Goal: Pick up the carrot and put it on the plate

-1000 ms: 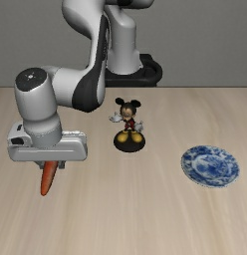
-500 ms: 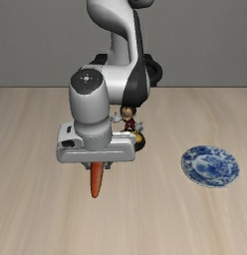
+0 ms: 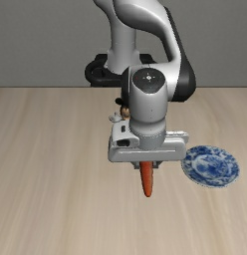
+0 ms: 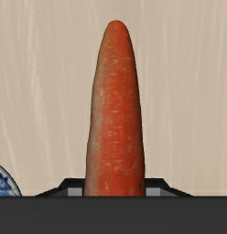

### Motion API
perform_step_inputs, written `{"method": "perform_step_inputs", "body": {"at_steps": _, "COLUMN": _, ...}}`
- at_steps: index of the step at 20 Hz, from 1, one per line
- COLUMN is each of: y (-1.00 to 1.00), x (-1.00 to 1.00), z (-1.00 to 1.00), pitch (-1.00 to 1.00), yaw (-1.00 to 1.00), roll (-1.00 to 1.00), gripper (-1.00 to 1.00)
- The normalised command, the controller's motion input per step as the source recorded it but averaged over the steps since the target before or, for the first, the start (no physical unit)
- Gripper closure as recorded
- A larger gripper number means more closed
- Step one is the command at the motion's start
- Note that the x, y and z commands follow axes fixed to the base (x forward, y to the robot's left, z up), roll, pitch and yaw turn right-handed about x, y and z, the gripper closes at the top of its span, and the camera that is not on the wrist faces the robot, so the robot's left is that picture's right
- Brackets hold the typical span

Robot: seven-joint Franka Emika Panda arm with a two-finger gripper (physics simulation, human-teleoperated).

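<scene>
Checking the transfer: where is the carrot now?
The carrot hangs point-down from the fingers over the table, toward the exterior view's left of the plate.

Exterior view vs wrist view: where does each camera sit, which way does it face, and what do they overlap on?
Exterior view: in front of the robot and above, looking down at the wooden table; shows the arm and the hand holding the carrot tip-down.
Wrist view: on the hand, looking along the carrot down at the table; dark hand parts show at the carrot's thick end.
Shared: the carrot, the table and the blue-patterned plate, a sliver of its rim in the wrist view.
</scene>
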Motion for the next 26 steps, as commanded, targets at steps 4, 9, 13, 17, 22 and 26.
{"method": "perform_step_inputs", "body": {"at_steps": 4, "y": 1.0, "x": 0.0, "z": 0.0, "pitch": 0.0, "yaw": 0.0, "roll": 0.0, "gripper": 1.0}}
{"method": "perform_step_inputs", "body": {"at_steps": 9, "y": 1.0, "x": 0.0, "z": 0.0, "pitch": 0.0, "yaw": 0.0, "roll": 0.0, "gripper": 1.0}}
{"method": "perform_step_inputs", "body": {"at_steps": 13, "y": 1.0, "x": 0.0, "z": 0.0, "pitch": 0.0, "yaw": 0.0, "roll": 0.0, "gripper": 1.0}}
{"method": "perform_step_inputs", "body": {"at_steps": 17, "y": 0.25, "x": -0.75, "z": 0.0, "pitch": 0.0, "yaw": 0.0, "roll": 0.0, "gripper": 1.0}}
{"method": "perform_step_inputs", "body": {"at_steps": 22, "y": 0.0, "x": -1.0, "z": 0.0, "pitch": 0.0, "yaw": 0.0, "roll": 0.0, "gripper": 1.0}}
{"method": "perform_step_inputs", "body": {"at_steps": 26, "y": 0.0, "x": 0.0, "z": 0.0, "pitch": 0.0, "yaw": 0.0, "roll": 0.0, "gripper": 1.0}}
